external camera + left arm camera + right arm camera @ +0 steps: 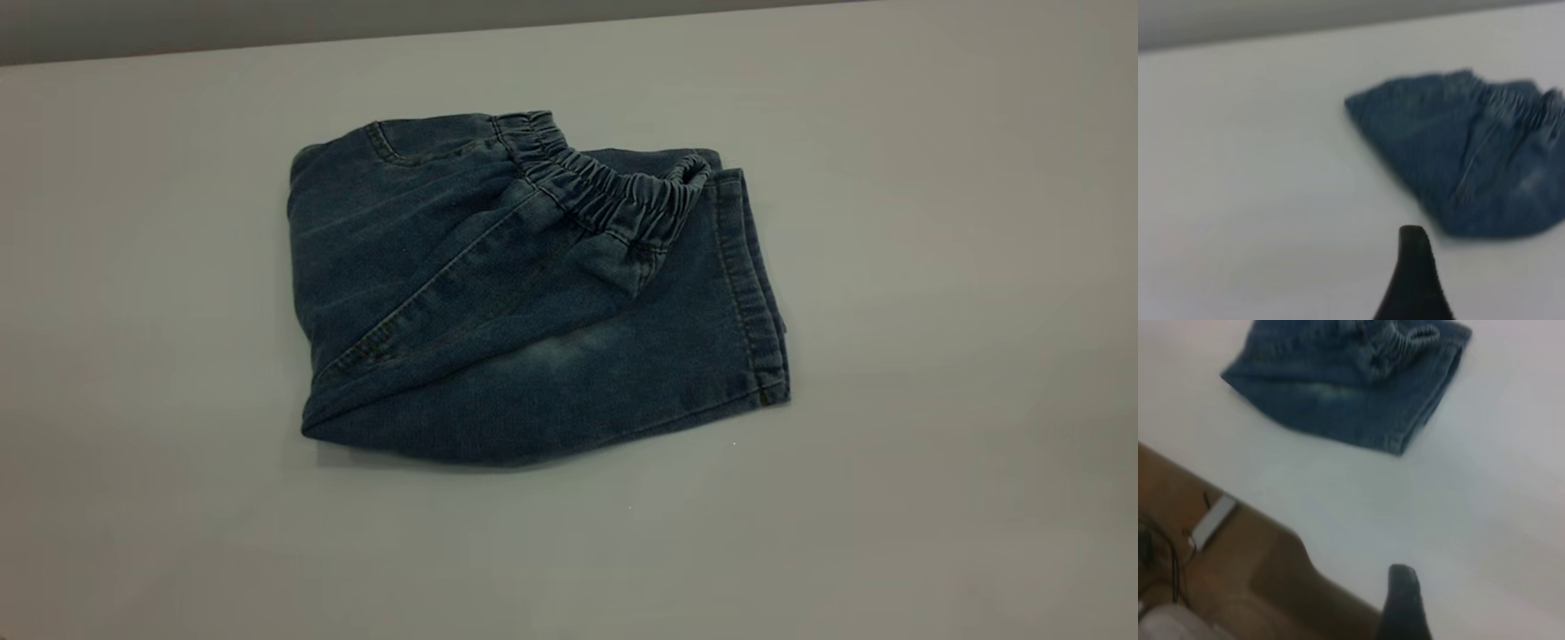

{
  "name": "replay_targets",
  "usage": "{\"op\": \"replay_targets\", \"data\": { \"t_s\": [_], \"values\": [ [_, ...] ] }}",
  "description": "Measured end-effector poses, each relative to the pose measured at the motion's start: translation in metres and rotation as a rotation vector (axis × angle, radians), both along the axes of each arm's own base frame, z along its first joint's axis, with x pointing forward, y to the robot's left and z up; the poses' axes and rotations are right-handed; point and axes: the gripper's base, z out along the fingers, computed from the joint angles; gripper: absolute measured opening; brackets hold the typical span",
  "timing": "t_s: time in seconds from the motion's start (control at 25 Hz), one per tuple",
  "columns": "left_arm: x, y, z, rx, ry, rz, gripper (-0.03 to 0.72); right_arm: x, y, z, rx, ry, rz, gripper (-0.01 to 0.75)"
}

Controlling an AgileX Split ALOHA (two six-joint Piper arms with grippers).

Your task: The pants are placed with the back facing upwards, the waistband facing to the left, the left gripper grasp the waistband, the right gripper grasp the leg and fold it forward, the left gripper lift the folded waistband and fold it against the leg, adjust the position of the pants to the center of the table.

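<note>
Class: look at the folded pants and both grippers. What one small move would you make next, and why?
Probably none beyond a slight nudge: the pants already lie folded, the waistband laid over the leg, near the middle of the table. Both the left gripper and the right gripper are clear of the cloth, so parking seems sensible.

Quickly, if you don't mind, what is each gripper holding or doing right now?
Left gripper: clear of the pants, holding nothing; open or closed cannot be told.
Right gripper: likewise.
</note>
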Motion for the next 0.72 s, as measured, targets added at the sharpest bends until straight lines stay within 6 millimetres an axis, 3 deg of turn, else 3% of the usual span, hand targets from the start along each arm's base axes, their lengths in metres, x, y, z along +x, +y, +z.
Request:
{"op": "replay_targets", "data": {
  "t_s": [0.08,0.24,0.44,0.72],
  "values": [
    [0.0030,-0.0003,-0.0115,0.007,0.053,-0.001,0.486,-0.0049,-0.0043,-0.0014,0.015,-0.017,-0.001,0.476],
    [0.0070,-0.0004,-0.0074,-0.003,-0.010,0.006,0.486,-0.0069,-0.0060,-0.0015,0.028,-0.032,0.000,0.476],
    [0.0055,-0.0007,-0.0115,0.002,0.032,-0.001,0.486,-0.0071,-0.0061,-0.0014,0.029,-0.033,-0.006,0.476],
    [0.0055,-0.0009,-0.0114,0.001,0.031,-0.002,0.486,-0.0104,-0.0027,-0.0015,0.031,-0.033,-0.256,0.476]
  ]
}}
